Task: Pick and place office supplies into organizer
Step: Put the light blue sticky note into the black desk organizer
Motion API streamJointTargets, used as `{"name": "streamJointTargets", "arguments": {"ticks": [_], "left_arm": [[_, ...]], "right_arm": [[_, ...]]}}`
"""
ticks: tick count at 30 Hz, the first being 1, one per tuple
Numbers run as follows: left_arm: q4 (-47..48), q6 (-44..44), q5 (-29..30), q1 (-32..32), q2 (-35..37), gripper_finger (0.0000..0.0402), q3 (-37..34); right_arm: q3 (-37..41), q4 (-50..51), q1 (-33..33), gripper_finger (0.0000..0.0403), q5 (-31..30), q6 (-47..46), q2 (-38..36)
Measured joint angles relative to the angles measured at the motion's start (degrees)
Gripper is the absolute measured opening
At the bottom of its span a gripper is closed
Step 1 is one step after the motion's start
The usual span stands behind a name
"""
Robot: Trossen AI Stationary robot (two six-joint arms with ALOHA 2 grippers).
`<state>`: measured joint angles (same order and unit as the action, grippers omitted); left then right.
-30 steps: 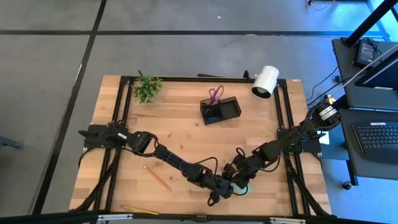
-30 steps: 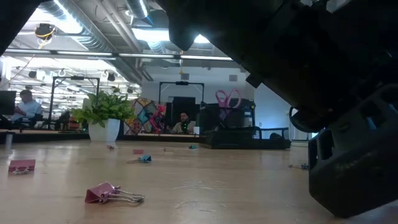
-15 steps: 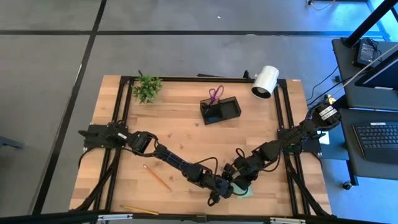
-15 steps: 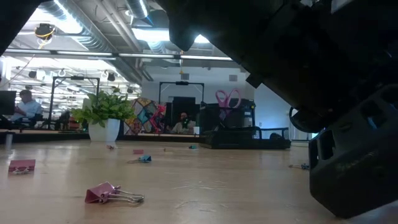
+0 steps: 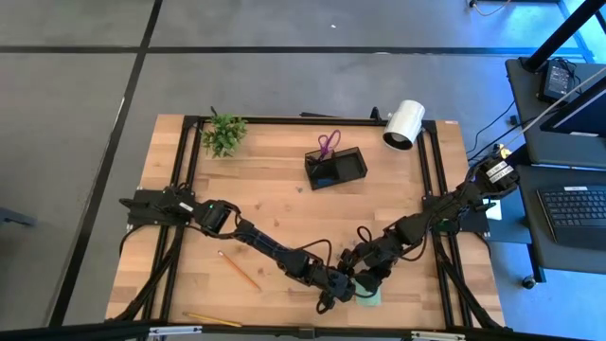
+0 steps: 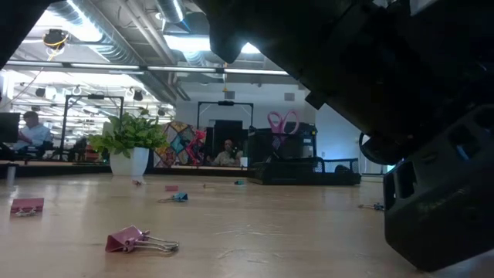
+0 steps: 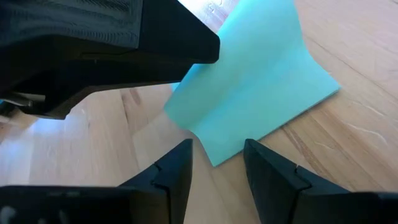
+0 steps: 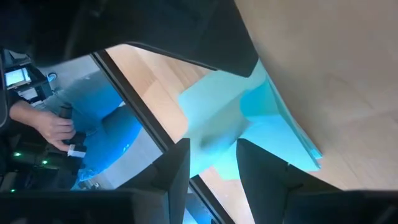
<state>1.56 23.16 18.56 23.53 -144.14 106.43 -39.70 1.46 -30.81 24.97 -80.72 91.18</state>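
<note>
The light-green sticky-note pad (image 5: 372,296) lies near the table's near edge, one side bent up off the wood. My right gripper (image 5: 365,281) reaches down onto it from the right and is part open. My left gripper (image 5: 343,289) comes from the left and stands open. Its two fingers are on either side of the pad's near corner (image 7: 216,160); whether they touch it, I cannot tell. The black organizer (image 5: 334,168) stands at the far middle with purple scissors (image 5: 328,144) upright in it. An orange pencil (image 5: 239,271) and a yellow pencil (image 5: 213,320) lie at the near left. My right gripper holds its two fingers apart at the pad's raised side (image 8: 214,138), slanting down toward the table's near edge. That side is bent up and its sheets fan apart (image 8: 273,115). The opposite part of the pad (image 7: 292,99) lies flat on the table.
A small plant (image 5: 223,134) stands at the far left and a white cylinder (image 5: 404,124) at the far right. Pink binder clips (image 6: 139,239) (image 6: 27,205) and a small blue piece (image 6: 179,197) lie on the wood. A person's hand (image 8: 53,124) shows beyond the near edge.
My right gripper has tipped at the wrist while staying in place over the pad. The pad's visible part now shows slightly nearer the table's near edge. My left gripper has kept still.
</note>
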Motion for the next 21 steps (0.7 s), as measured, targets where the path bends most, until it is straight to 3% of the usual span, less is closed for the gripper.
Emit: {"name": "streamJointTargets", "arguments": {"ticks": [12, 21], "left_arm": [[0.02, 0.08, -0.29, 0.02, -0.02, 0.0141, 0.02], [0.02, -0.02, -0.27, 0.01, -0.02, 0.0141, 0.02]], "right_arm": [[-0.01, -0.9, 0.07, 0.0136, 4.43, -3.2, -0.13], [-0.09, 2.25, -0.12, 0.0136, 2.91, -2.97, -0.11]]}}
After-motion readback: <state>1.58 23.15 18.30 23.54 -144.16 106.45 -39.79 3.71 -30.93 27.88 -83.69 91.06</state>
